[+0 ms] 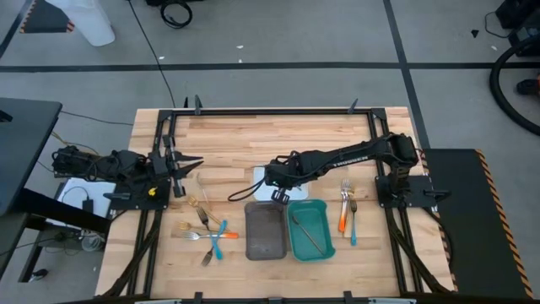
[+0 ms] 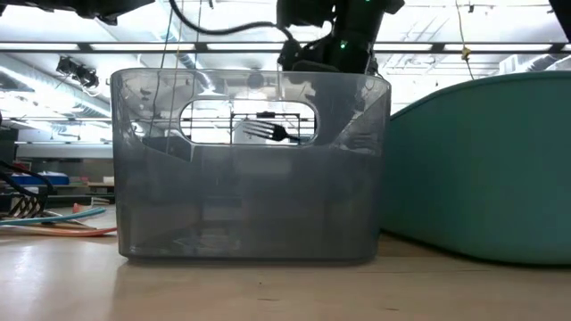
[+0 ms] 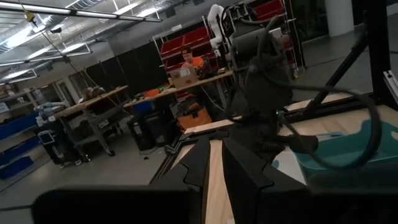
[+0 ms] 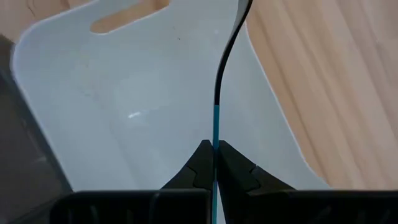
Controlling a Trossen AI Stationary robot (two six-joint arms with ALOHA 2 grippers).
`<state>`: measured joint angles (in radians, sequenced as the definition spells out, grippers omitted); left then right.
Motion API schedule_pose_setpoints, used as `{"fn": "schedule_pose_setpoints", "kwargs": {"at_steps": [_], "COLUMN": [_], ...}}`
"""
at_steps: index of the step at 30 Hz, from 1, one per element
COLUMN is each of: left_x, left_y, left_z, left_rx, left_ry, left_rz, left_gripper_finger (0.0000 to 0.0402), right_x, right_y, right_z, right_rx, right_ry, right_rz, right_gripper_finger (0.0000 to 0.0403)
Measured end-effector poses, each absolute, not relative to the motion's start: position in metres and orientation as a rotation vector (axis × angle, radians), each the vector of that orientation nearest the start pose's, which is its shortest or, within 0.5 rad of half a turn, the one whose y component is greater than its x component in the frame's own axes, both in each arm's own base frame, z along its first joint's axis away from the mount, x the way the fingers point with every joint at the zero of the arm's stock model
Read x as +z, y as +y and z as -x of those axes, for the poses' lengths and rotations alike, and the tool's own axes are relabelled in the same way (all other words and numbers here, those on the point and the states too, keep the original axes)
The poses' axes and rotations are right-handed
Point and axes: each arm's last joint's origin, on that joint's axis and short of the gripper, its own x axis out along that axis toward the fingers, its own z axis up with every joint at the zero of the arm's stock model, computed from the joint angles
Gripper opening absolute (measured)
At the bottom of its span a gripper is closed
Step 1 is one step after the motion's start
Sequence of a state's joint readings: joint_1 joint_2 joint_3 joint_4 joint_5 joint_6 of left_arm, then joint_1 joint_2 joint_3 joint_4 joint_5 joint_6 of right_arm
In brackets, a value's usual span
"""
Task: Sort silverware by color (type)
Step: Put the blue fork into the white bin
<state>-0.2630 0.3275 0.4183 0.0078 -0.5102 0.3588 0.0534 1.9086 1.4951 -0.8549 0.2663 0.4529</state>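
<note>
My right gripper (image 1: 272,181) reaches in from the table's right and is over the white tray (image 1: 297,192). It is shut on a fork (image 1: 245,192) with a teal handle and a dark head. The fork's tines (image 2: 268,132) show through the grey tray's handle slot in the low view. A loose heap of silverware (image 1: 207,230) lies on the table left of the grey tray (image 1: 266,232). An orange and a blue fork (image 1: 346,207) lie right of the teal tray (image 1: 310,230). My left gripper (image 1: 190,164) waits at the table's left, narrowly open. My right gripper (image 4: 213,149) pinches the fork's teal handle (image 4: 215,124) between its two fingers. The fork lies crosswise to the fingers, its head toward the table's left. It is lifted clear above the white tray (image 4: 124,93), roughly level.
The teal tray holds a metal utensil (image 1: 310,235). A gold-coloured piece (image 1: 202,203) lies near the left gripper. Bare wood lies toward the far edge. A black frame runs along the table's edges. People and benches show in the room beyond.
</note>
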Motion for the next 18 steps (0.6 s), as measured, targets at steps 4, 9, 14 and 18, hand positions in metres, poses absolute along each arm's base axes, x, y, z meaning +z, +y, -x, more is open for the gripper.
{"fn": "schedule_pose_setpoints", "kwargs": {"at_steps": [4, 9, 14, 18], "left_x": [0.2796, 0.2797, 0.2797, 0.2798], "left_y": [-0.0126, -0.0126, -0.0126, -0.0126], "left_z": [-0.1013, -0.1013, -0.1013, -0.1013], "left_rx": [0.261, 0.261, 0.261, 0.261], "left_ry": [-0.047, -0.048, -0.048, -0.049], "left_rz": [-0.317, -0.317, -0.317, -0.318], "left_gripper_finger": [0.0050, 0.0050, 0.0050, 0.0050], "right_x": [0.2150, 0.2145, 0.2139, 0.2138], "right_y": [0.0119, 0.0110, 0.0108, 0.0073], "right_z": [-0.3841, -0.3819, -0.3802, -0.3802], "right_rx": [-0.464, -0.473, -0.461, -0.455], "right_ry": [1.197, 1.220, 1.245, 1.250], "right_rz": [-0.245, -0.277, -0.289, -0.294], "right_gripper_finger": [0.0013, 0.0013, 0.0013, 0.0013]}}
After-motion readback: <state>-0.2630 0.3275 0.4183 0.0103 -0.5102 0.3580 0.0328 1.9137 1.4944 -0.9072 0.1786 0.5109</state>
